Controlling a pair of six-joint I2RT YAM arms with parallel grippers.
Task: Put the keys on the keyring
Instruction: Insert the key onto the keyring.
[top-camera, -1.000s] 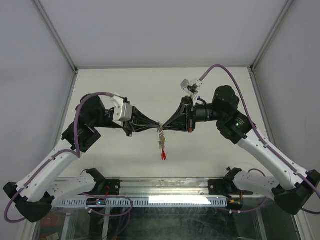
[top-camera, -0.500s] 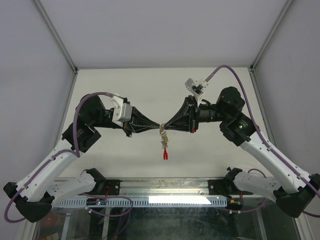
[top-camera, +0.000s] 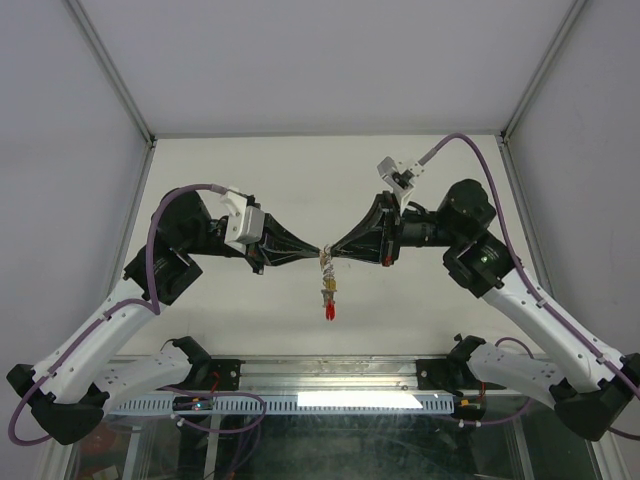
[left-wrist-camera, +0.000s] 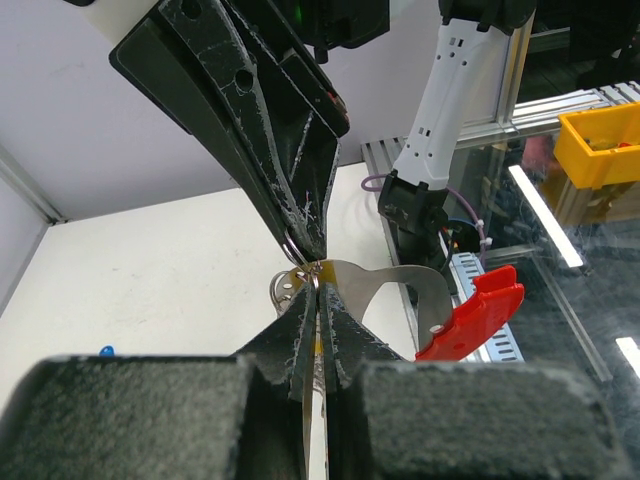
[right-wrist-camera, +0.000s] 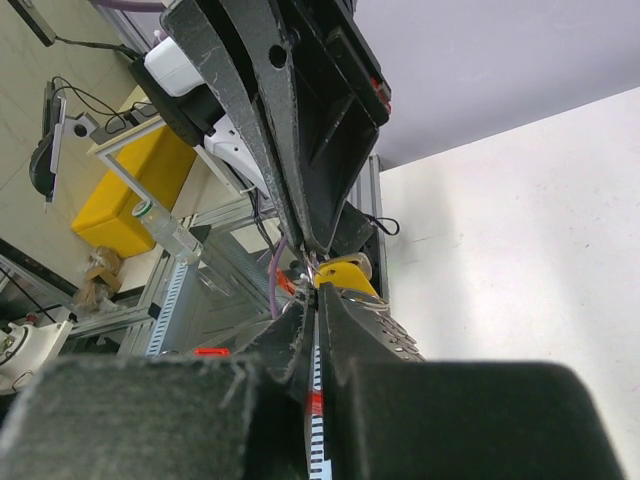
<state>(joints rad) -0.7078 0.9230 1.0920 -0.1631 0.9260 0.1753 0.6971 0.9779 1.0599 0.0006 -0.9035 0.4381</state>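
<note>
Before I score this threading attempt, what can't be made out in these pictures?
Top view: whether the yellow key sits on the keyring; too small to tell.
Left wrist view: blue key, nearly hidden behind the left pincer.
Right wrist view: yellow key, blade hidden by the right pincer.

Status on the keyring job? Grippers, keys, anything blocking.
Both shut: left gripper and right gripper pinch the keyring tip to tip. Yellow-capped key at the pinch; threaded or not, can't tell. No obstruction visible.
</note>
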